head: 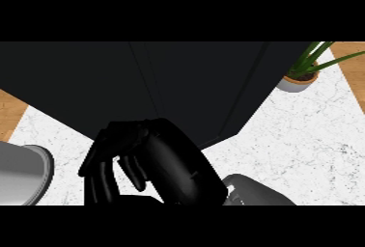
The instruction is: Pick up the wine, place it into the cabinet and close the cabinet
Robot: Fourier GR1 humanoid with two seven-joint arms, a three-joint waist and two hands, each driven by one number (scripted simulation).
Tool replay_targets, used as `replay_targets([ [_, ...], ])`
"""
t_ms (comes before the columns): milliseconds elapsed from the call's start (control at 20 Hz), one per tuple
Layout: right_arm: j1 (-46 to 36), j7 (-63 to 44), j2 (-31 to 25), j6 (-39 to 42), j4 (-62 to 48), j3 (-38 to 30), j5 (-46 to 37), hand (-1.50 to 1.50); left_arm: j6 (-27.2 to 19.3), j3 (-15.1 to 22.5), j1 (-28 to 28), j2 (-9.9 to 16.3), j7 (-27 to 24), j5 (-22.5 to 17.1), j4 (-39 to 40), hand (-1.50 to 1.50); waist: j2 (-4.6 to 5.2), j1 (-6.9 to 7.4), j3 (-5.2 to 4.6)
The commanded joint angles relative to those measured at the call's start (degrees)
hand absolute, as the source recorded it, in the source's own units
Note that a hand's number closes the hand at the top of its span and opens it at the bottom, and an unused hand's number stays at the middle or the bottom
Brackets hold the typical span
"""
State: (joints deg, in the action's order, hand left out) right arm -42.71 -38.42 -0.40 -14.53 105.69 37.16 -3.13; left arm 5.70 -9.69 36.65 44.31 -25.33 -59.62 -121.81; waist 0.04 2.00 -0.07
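A black hand [146, 164] fills the lower middle of the head view, raised close to the camera in front of the dark cabinet [185, 82]. Its fingers [107, 166] hang down in a curl, and the thumb side bends beside them, yet nothing shows between them; whether they close on anything, I cannot tell, since the hand hides whatever lies behind it. Which hand it is I cannot tell for certain; a grey forearm [257, 190] enters from the lower edge just right of it. The wine is not visible anywhere in this view. The cabinet stands on the white marble table [306, 140], set at an angle, with its near corner pointing toward the camera just right of the hand; a thin vertical seam runs down its front. At the upper right, a potted plant [299, 77] stands on the table near the cabinet. At the lower left edge lies a grey rounded shape [21, 173], partly cut off. Wooden floor [10, 111] shows at the left.
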Motion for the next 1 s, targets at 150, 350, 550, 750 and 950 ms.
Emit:
replay_targets([
  [150, -9.15, 6.01, -0.37, 5.35, -14.34, -12.25, 3.45, 1.50, 0.75, -5.58, -2.11, 1.07, 6.00, -3.59, 0.23, -1.50, 0.13, -1.04, 0.08],
  [350, -11.56, 11.84, 0.00, 3.49, -23.63, -12.55, -0.08, 1.50, 6.17, -3.36, -1.73, -1.38, 5.91, -0.85, 3.13, -1.50, 0.12, -0.94, 0.03],
  [550, -12.69, 15.66, -2.68, 7.52, -26.88, -18.86, 3.08, 1.50, 1.99, 1.49, -4.19, -4.24, 7.98, 3.01, 0.89, -1.50, 0.19, -1.61, 0.07],
  [750, -14.07, 17.98, -3.24, 9.13, -31.61, -20.70, 3.41, 1.50, -0.68, 4.38, -8.53, -5.02, 9.47, 4.99, 0.58, -1.50, 0.30, -1.93, 0.05],
  [950, -15.02, 23.43, -5.76, 12.42, -37.19, -22.75, 4.23, 1.50, -1.85, 5.62, -10.93, -5.77, 9.90, 6.05, 1.89, -1.50, 0.67, -1.47, 0.03],
])
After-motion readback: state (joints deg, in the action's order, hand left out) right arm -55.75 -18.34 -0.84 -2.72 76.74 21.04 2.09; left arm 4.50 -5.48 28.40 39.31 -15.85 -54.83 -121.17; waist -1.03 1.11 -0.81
